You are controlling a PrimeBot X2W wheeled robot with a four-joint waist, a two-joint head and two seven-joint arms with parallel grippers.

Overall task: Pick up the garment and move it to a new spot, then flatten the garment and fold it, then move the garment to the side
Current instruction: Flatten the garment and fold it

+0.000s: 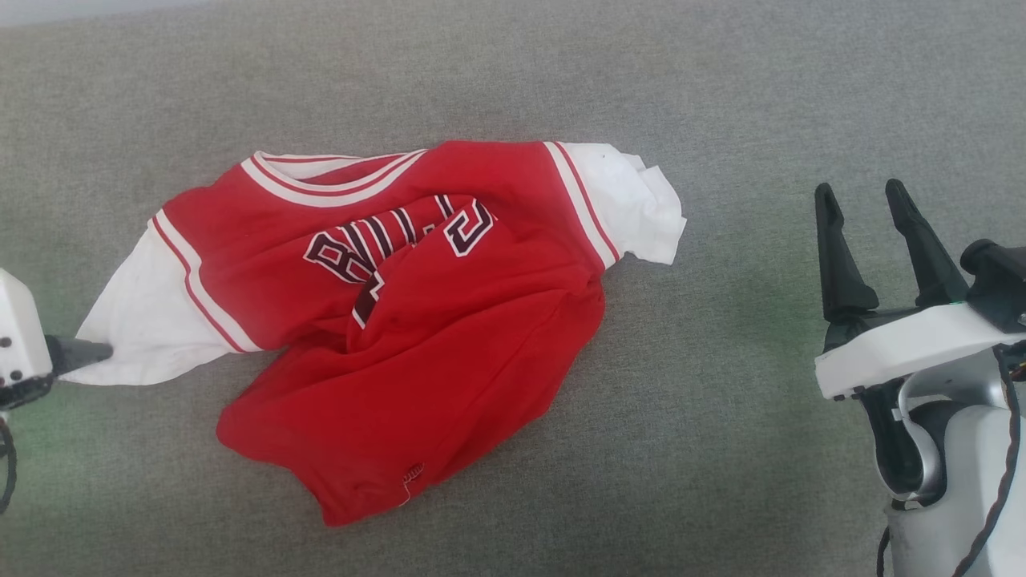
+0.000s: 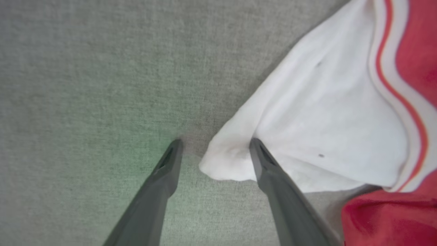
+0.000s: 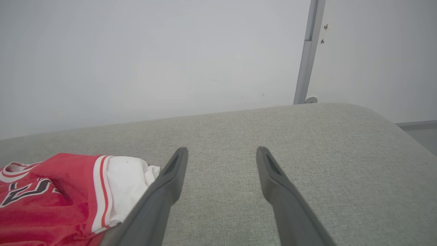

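Note:
The garment (image 1: 449, 320), a red jersey T-shirt with white sleeves and dark lettering, lies rumpled in the middle of the grey surface, collar toward the far side, its lower half bunched in folds. My left gripper (image 2: 214, 145) is open at the tip of the garment's left white sleeve (image 2: 327, 130); the sleeve corner lies between its fingers and one finger (image 2: 269, 171) overlaps the cloth. In the head view that gripper (image 1: 88, 353) points at the sleeve tip from the left edge. My right gripper (image 1: 866, 204) stands open and empty to the right of the garment, clear of the right sleeve (image 3: 126, 184).
A grey fabric surface (image 1: 721, 449) stretches all around the garment. In the right wrist view its rounded far edge (image 3: 341, 107) meets a pale wall with a grey vertical post (image 3: 307, 54).

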